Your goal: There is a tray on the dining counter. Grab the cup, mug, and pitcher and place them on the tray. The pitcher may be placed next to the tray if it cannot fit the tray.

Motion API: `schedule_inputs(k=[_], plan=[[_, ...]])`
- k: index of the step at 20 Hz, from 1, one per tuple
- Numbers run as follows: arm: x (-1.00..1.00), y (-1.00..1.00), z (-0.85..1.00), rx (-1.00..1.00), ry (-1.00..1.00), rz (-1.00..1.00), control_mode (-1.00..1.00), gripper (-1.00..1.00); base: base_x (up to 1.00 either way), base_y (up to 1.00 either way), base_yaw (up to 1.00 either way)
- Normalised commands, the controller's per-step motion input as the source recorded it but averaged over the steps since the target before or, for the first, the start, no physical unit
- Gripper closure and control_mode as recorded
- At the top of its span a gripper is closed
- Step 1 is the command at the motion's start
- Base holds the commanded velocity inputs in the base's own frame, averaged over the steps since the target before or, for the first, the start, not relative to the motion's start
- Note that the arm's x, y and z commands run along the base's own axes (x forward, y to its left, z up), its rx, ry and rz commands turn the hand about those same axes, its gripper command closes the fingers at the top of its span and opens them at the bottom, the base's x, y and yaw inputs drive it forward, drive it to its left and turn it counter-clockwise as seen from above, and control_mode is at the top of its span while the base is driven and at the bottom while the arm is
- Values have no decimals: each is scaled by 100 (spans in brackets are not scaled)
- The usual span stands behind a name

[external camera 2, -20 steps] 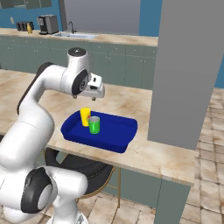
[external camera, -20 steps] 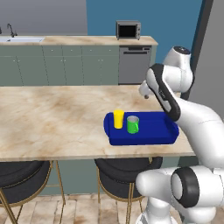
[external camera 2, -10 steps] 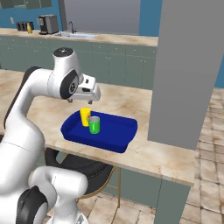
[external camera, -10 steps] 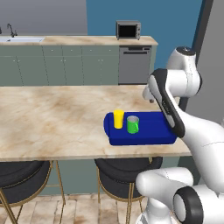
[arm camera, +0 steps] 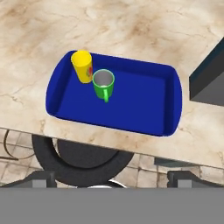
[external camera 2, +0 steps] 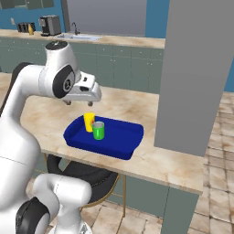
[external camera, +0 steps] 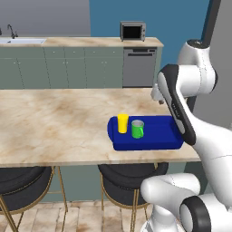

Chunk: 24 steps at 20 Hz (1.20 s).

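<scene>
Compared with the frames a second earlier, the arm has swung its hand up and back above the tray; the cup and mug have not changed place. The tray point(external camera: 158, 136), deep blue with a low rim, lies near the front edge of the counter, above a dark round stool point(arm camera: 83, 159). The yellow cup point(external camera: 123, 123) stands upright in the tray's left end as seen from the left base view, and the green mug point(external camera: 137, 129) stands upright just beside it, its handle turned toward the counter's front edge in the hand view. The rest of the tray floor is bare. The gripper point(external camera 2: 84, 101) hangs high above the front side of the tray, well clear of both vessels; its fingers are spread to their widest and hold nothing. Behind, a second counter with cabinet doors carries a toaster oven point(external camera: 132, 31) and a sink tap point(external camera: 11, 31).
</scene>
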Motion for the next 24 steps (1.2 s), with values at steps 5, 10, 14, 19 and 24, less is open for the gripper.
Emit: schedule_inputs(k=[5,10,14,19,24], plan=[[-33,0,8,0,5,0,-100,-100,0,0,0],[-51,0,0,0,4,0,-100,-100,0,0,0],[-49,-1,0,0,6,-1,-100,-100,0,0,0],[-41,-7,0,0,0,0,-100,-100,0,0,0],[-36,0,0,0,0,0,-100,-100,0,0,0]])
